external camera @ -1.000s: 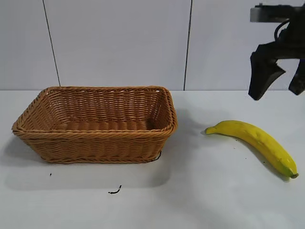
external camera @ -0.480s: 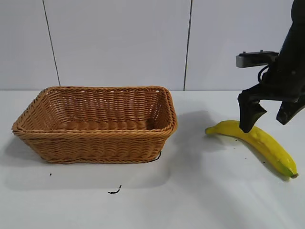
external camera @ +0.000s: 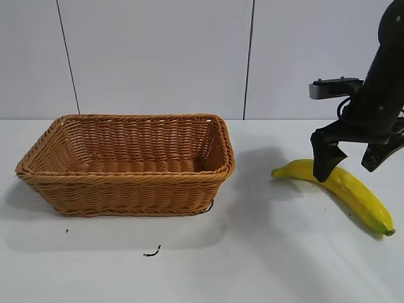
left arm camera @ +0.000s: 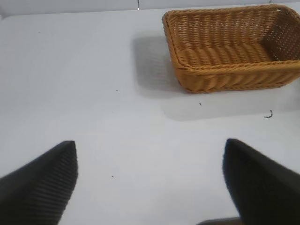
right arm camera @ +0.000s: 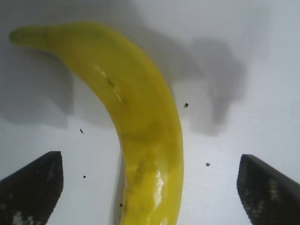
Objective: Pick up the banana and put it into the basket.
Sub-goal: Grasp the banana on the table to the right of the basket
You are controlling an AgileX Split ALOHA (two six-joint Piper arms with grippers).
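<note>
The yellow banana [external camera: 353,194] lies on the white table at the right, its greenish end toward the front right. In the right wrist view the banana [right arm camera: 140,126] runs between my two open fingers. My right gripper [external camera: 348,165] is open and sits low over the banana's middle, one finger on each side, not touching it. The tan wicker basket [external camera: 126,180] stands at the left and holds nothing; it also shows in the left wrist view [left arm camera: 234,75]. My left gripper [left arm camera: 150,183] is open and empty over bare table, out of the exterior view.
A small dark scrap [external camera: 151,253] lies on the table in front of the basket. A white panelled wall stands behind the table. Bare table lies between the basket and the banana.
My right gripper has come down from high at the right and a little leftward, until its open fingers straddle the banana. The banana and the basket have not moved.
</note>
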